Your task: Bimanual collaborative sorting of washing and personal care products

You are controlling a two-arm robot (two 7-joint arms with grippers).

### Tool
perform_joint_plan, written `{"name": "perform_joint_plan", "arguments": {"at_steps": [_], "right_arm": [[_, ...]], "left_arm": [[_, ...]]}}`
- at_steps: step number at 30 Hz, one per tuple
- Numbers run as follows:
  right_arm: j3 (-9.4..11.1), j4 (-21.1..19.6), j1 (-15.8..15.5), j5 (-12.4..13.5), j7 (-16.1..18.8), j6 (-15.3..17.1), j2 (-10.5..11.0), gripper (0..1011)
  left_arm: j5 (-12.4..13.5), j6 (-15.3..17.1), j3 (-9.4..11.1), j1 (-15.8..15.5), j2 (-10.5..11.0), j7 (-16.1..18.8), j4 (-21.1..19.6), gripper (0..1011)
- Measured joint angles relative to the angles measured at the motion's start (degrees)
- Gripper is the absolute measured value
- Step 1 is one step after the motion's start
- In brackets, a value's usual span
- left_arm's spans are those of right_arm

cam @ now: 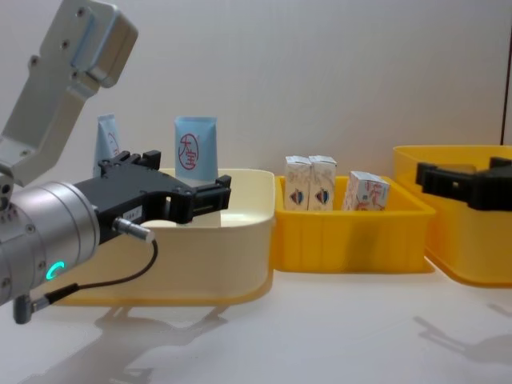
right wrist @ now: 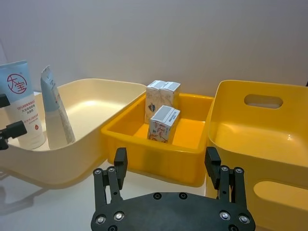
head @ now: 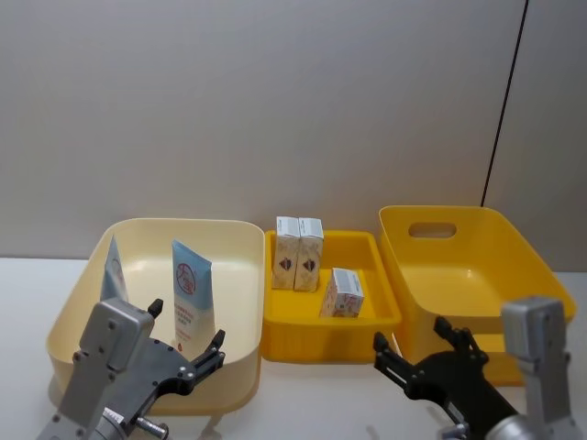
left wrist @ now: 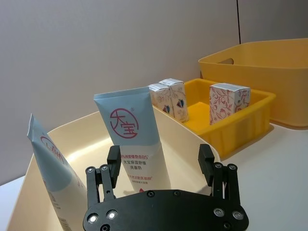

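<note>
Landmark: the small yellow tray (head: 323,345), centre of the table (head: 321,399).

Task items:
- Three white cartons stand inside the tray. Two (head: 288,252) (head: 310,252) are upright and touching at its far wall. The third carton (head: 342,293) sits apart from them, nearer the robot.
- Two squeeze tubes stand in the cream bin (head: 240,367), which touches the tray's left side. The nearer tube (head: 190,295) and the farther tube (head: 114,268) both rest cap-down with the crimped end up.
- The large yellow bin (head: 459,214) just right of the tray holds nothing.

Pincers:
- The left gripper (head: 188,323) hovers left of the tray, at the cream bin's near wall. It is spread wide and empty, and the nearer tube lines up between its jaws.
- The right gripper (head: 411,332) hovers right of the tray, before the large bin, likewise spread and empty.

Handling, as judged:
- Expect the tubes to be soft-walled, glossy and apt to slip. Close across the flat faces at mid-body, not at the thin crimp.
- Expect the cartons to be light, thin card that crushes easily. Pinch opposite faces at mid-height with modest force.
- The touching pair leaves no finger gap, so you will find the lone carton the easier pick.
</note>
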Motion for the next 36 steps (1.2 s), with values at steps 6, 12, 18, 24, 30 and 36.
{"name": "perform_joint_plan", "arguments": {"at_steps": [6,12,18,24,30,36], "right_arm": [[-0.56,-0.41,2.77,1.1,-0.03,6.91,-1.02,1001],[-1.36,-0.19,6.54,1.88,-1.14,14.89,-2.89,1001],[-2.18,1.83,11.3,1.98,-3.88,22.9,-5.86,1001],[-3.15,4.85,15.94,1.02,-7.02,28.33,-8.84,1001],[-3.91,8.0,19.44,-0.21,-9.57,31.23,-11.33,1001],[-4.33,10.61,21.95,-1.13,-11.41,33.04,-13.22,1001]], "left_arm": [[0.0,0.0,0.0,0.0,0.0,0.0,0.0,1003],[0.0,0.0,0.0,0.0,0.0,0.0,0.0,1003],[0.0,0.0,0.0,0.0,0.0,0.0,0.0,1003],[0.0,0.0,0.0,0.0,0.0,0.0,0.0,1003],[0.0,0.0,0.0,0.0,0.0,0.0,0.0,1003],[0.0,0.0,0.0,0.0,0.0,0.0,0.0,1003]]}}
